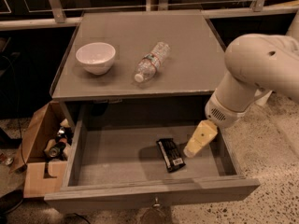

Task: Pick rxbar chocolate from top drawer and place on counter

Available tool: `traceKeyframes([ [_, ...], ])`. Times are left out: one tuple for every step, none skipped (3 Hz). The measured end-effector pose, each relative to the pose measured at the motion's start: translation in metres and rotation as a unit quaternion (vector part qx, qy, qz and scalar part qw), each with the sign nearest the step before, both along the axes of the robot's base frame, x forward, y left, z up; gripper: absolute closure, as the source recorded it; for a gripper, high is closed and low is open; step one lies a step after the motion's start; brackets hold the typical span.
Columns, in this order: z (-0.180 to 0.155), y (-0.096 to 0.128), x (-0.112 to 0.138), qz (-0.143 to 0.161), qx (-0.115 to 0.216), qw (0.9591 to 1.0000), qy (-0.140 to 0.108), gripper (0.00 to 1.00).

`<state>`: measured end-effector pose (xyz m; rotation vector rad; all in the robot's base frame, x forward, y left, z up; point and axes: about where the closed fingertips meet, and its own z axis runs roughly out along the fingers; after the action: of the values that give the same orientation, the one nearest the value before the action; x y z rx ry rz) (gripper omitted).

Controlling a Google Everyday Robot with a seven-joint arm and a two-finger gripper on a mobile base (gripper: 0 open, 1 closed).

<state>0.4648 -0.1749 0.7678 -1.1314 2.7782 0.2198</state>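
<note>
In the open drawer point(117, 160), the bar point(170, 154) lies flat, a little right of the middle. The gripper point(190, 150) hangs just beside it at 3 o'clock, tip pointing down. Spread or pinched, I cannot tell. On the counter point(187, 41), a bowl point(96, 57) sits at 9 o'clock. A bottle point(152, 62) lies near the middle.

Rounded white arm point(254, 73) — vented wrist point(219, 113) — ending in a pale-yellow hand point(191, 149) over the top drawer point(149, 193).
</note>
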Motion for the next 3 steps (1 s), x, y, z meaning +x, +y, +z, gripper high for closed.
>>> traceKeyframes([
  [-0.0153, 0.0159, -0.0041, -0.037, 0.007, 0.9993, -0.002, 0.0],
  [-0.0153, 0.0159, -0.0041, -0.037, 0.007, 0.9993, -0.002, 0.0],
  [-0.0183, 0.0189, -0.0027, -0.045, 0.009, 0.9989, -0.002, 0.0],
])
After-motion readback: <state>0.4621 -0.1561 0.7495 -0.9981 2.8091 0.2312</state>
